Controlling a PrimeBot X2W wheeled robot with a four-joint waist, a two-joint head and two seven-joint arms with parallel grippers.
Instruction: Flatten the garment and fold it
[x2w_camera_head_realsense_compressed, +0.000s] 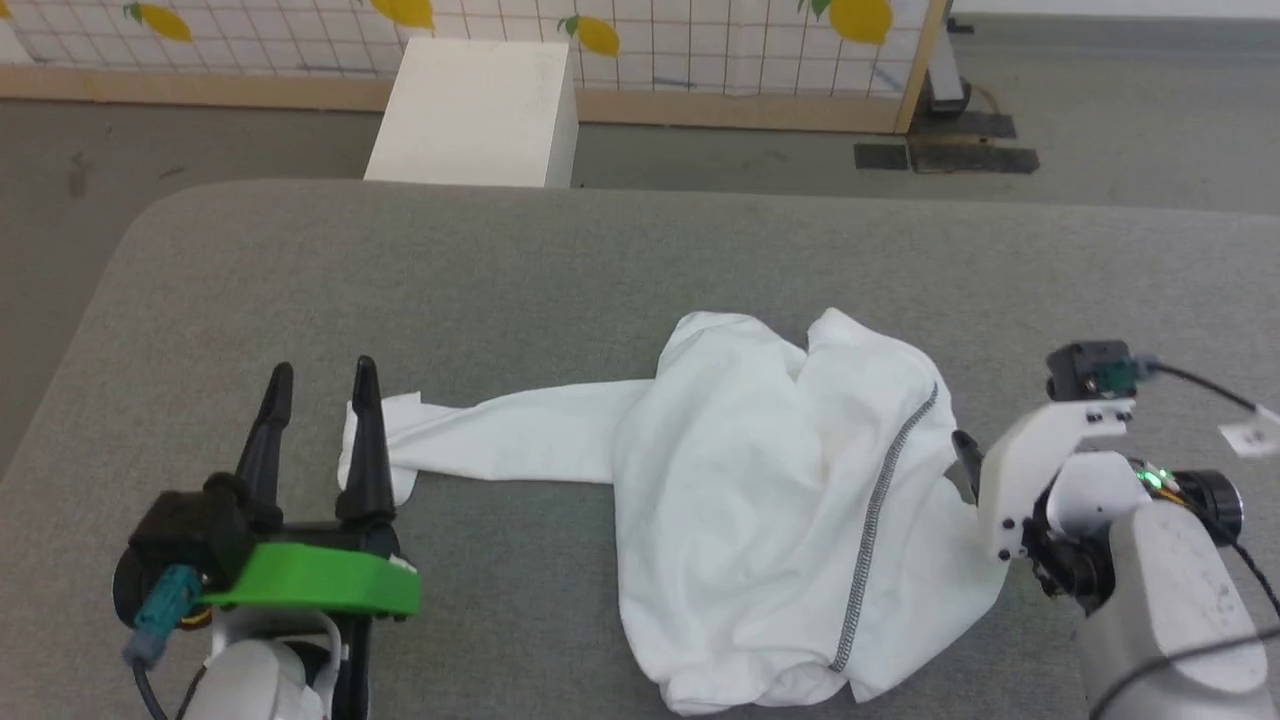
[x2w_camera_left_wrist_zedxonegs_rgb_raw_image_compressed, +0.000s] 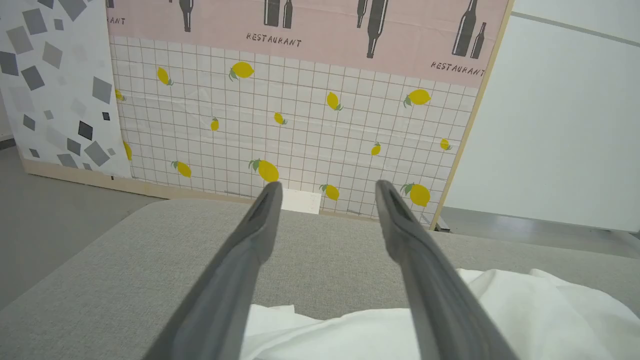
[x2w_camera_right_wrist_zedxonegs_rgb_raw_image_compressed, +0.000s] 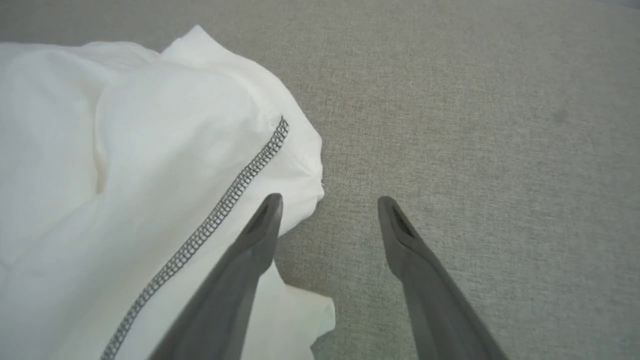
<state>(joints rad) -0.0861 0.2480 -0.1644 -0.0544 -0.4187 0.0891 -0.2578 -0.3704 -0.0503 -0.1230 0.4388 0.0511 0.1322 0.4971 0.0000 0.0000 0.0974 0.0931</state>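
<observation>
Crumpled white garment (x2w_camera_head_realsense_compressed: 780, 500), 1 sleeve stretched left.

The grey fabric-covered table (x2w_camera_head_realsense_compressed: 560, 260) spans most of the frame, its rounded corner at the upper left. The shirt (x2w_camera_head_realsense_compressed: 760, 500) lies crumpled on it right of centre, one sleeve (x2w_camera_head_realsense_compressed: 500, 435) stretched flat toward the lower left.

The garment (x2w_camera_head_realsense_compressed: 770, 480) was thin, matt white cloth with coarse grey-black stitching, lying on the table's (x2w_camera_head_realsense_compressed: 480, 270) rough grey woven fabric. The left gripper (x2w_camera_head_realsense_compressed: 324, 368) had matt dark fingers (x2w_camera_head_realsense_compressed: 368, 440) and a smooth green plastic mount (x2w_camera_head_realsense_compressed: 310, 585). The wall panel (x2w_camera_head_realsense_compressed: 700, 40) had a pale wood frame (x2w_camera_head_realsense_compressed: 700, 108).
</observation>
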